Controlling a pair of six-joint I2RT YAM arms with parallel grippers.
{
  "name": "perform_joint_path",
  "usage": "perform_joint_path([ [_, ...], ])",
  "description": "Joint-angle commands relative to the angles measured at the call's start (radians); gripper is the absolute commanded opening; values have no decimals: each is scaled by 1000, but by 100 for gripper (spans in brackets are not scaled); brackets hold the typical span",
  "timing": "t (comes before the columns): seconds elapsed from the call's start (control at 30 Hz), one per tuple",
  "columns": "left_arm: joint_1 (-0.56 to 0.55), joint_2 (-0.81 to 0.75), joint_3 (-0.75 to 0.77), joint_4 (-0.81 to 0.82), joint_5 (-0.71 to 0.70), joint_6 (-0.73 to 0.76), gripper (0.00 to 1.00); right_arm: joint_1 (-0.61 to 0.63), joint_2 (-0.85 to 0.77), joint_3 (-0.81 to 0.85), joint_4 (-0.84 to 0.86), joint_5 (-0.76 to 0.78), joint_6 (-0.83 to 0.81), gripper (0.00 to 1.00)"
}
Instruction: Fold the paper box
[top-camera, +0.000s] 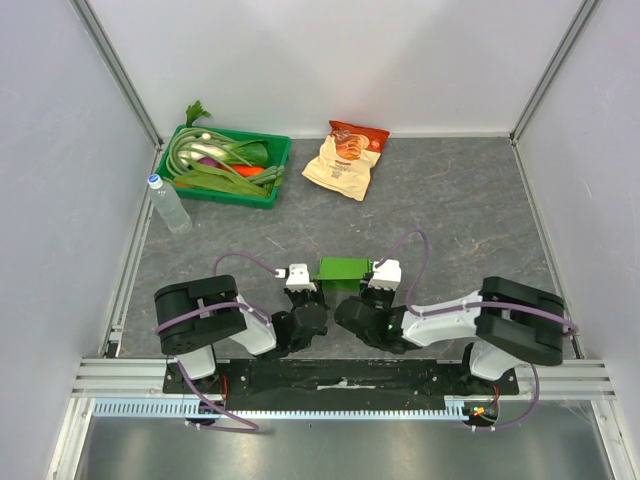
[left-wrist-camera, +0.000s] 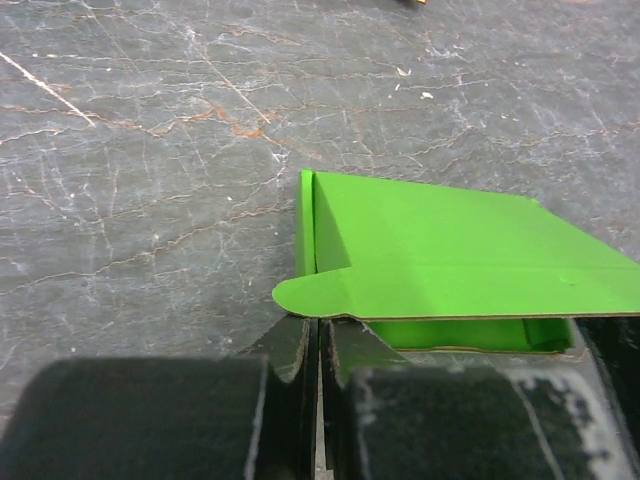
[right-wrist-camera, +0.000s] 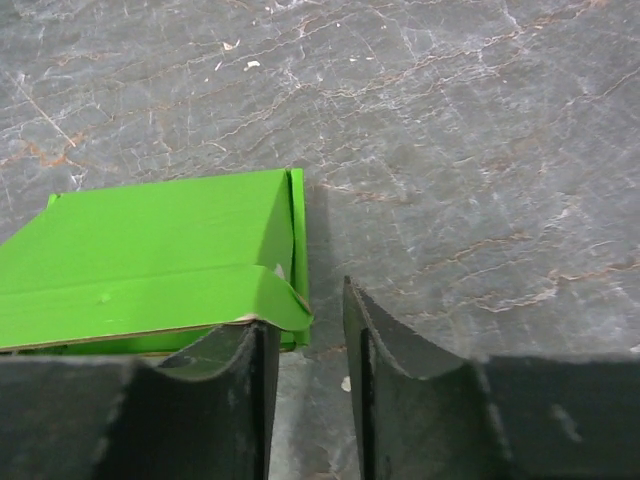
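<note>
The paper box (top-camera: 345, 270) is lying on the grey table (top-camera: 450, 220), sitting between both grippers. The left gripper (left-wrist-camera: 320, 340), fingers closed together, is touching its near left corner. The right gripper (right-wrist-camera: 310, 320) is showing a narrow empty gap beside the right corner. A vegetable tray (top-camera: 270, 195), a snack bag (top-camera: 345, 160) and a bottle (top-camera: 168, 205) are lying well apart, towards the back.

The paper box (left-wrist-camera: 450, 240) was thin lime-green card, matt and smooth, sharply creased, with a pale raw cut edge. The worktop (left-wrist-camera: 150, 150) looked like dark grey stone, veined in white and rust, with a dull sheen. The left tool (left-wrist-camera: 320, 335) and the right tool (right-wrist-camera: 308, 320) had matt black, faintly grainy fingers. The snack bag (top-camera: 347, 158) was glossy film, the tray (top-camera: 225, 194) smooth green plastic, the bottle (top-camera: 170, 208) clear plastic, and the frame rails (top-camera: 110, 375) ribbed bare metal.
</note>
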Motion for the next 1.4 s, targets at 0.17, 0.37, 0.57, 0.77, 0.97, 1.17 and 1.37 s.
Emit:
perform_joint_path([
  [0.17,-8,48,8,-93,-164,-27,2,9,-326,-41,-529,-354,134,80],
  [0.37,-11,56,34,-95,-176,19,2,9,-679,-8,-839,-626,162,85],
  [0.57,-24,40,71,-105,-170,97,2,-224,-862,263,-772,-755,-220,81],
  [0.77,-33,30,91,-154,-164,105,2,-578,-509,353,-420,-1391,-272,53],
  [0.97,-37,30,112,-202,-167,102,2,-644,-213,218,176,-1737,-30,36],
  [1.17,-37,11,121,-240,-123,105,3,-634,-56,63,512,-1762,98,27],
  [1.37,-39,-105,111,-460,41,-1,32,-629,53,-57,830,-1729,203,25],
])
